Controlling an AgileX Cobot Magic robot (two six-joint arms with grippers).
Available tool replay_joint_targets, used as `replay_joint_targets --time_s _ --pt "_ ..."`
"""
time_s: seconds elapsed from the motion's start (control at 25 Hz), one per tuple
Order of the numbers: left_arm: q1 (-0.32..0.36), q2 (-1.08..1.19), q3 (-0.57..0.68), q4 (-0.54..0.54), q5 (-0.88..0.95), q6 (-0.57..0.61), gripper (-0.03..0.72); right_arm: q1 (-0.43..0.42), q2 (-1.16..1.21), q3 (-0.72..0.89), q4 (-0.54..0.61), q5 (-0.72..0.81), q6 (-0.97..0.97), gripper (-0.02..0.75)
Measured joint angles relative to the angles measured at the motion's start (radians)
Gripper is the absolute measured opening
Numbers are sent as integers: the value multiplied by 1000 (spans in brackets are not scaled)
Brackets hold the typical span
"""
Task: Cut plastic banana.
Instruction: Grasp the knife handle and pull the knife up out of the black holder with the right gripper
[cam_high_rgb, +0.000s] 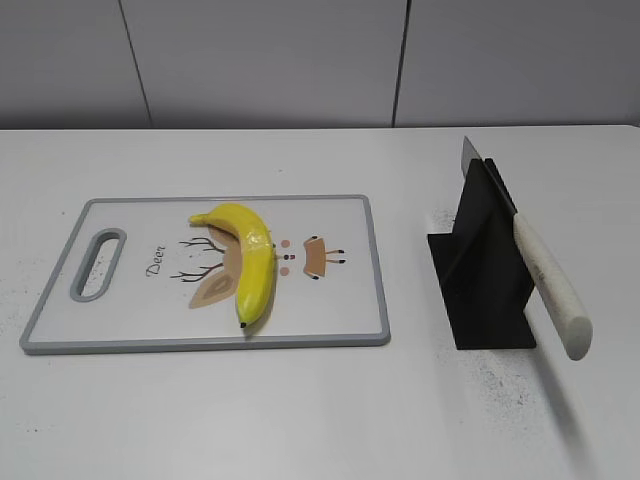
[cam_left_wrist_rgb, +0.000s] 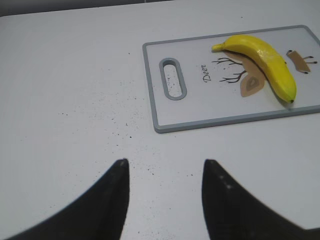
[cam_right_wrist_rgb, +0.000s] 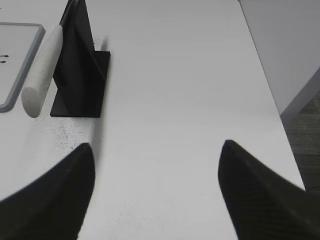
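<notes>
A yellow plastic banana (cam_high_rgb: 246, 258) lies whole on a white cutting board (cam_high_rgb: 120, 330) with a grey rim and a deer drawing. It also shows in the left wrist view (cam_left_wrist_rgb: 265, 62) on the board (cam_left_wrist_rgb: 200, 107). A knife with a white handle (cam_high_rgb: 550, 285) rests in a black stand (cam_high_rgb: 480, 265) to the right of the board, handle toward the front. The right wrist view shows the handle (cam_right_wrist_rgb: 42, 70) and stand (cam_right_wrist_rgb: 80, 75) at upper left. My left gripper (cam_left_wrist_rgb: 165, 162) is open over bare table left of the board. My right gripper (cam_right_wrist_rgb: 157, 145) is open over bare table right of the stand. Neither gripper shows in the exterior view.
The white table (cam_high_rgb: 300, 420) has dark specks near the board's left side and round the stand. The table's right edge (cam_right_wrist_rgb: 270, 85) runs close to my right gripper, with floor beyond. A grey wall stands behind the table.
</notes>
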Motion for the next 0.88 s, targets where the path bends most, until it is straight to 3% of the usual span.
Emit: replay_joint_targets --time_s 0.88 --pt "0 0 0 0 0 0 467 0 0 0 0 0 0 578"
